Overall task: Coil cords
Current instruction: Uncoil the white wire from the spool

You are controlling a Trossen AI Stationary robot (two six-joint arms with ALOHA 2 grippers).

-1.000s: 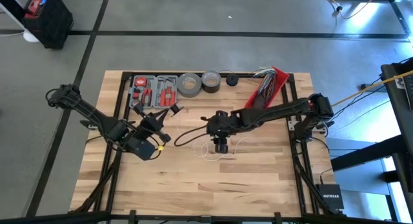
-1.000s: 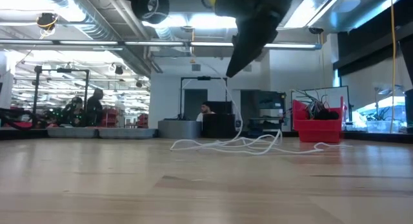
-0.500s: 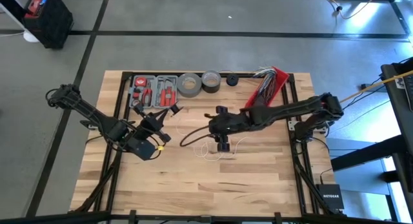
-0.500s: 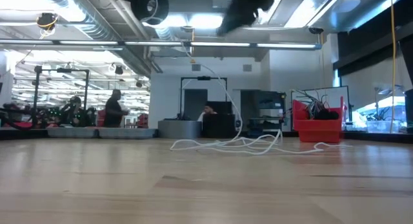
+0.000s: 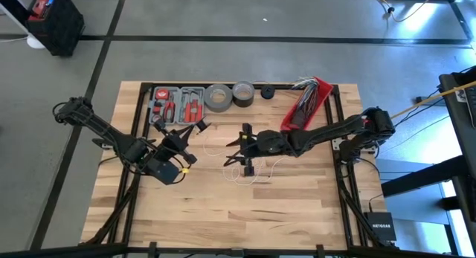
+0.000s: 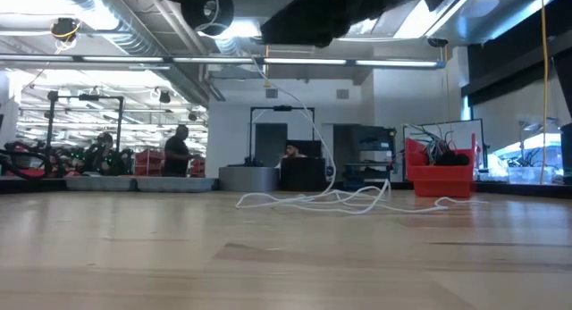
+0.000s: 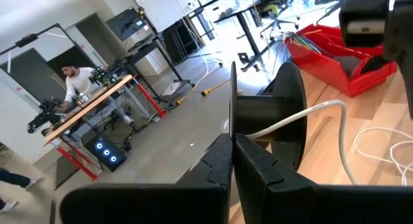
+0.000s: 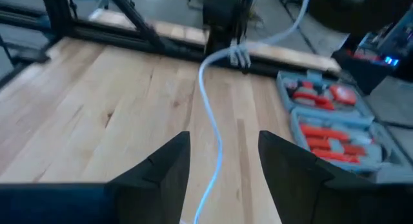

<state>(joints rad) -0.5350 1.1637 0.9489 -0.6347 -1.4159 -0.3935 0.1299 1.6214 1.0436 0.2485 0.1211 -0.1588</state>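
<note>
— What's on the counter [image 5: 223, 213]?
— Pale wood planks; the white cable [image 6: 313, 200] lies looped mid-counter, people at benches behind.
— Your end effectors?
— My left end effector [image 5: 195, 127] is clamped on the rim of that cable's black spool; my right end effector [image 5: 239, 148] gapes wide above the loops, holding nothing.

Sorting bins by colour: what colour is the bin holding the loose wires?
Red. The bin shows best in the left wrist view, at the table's far edge.

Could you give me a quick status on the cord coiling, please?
Left claw shut on black spool's rim, held above the table. Right claw open, raised over loose cable loops. Toolkit and tape rolls lie clear at far edge.
</note>
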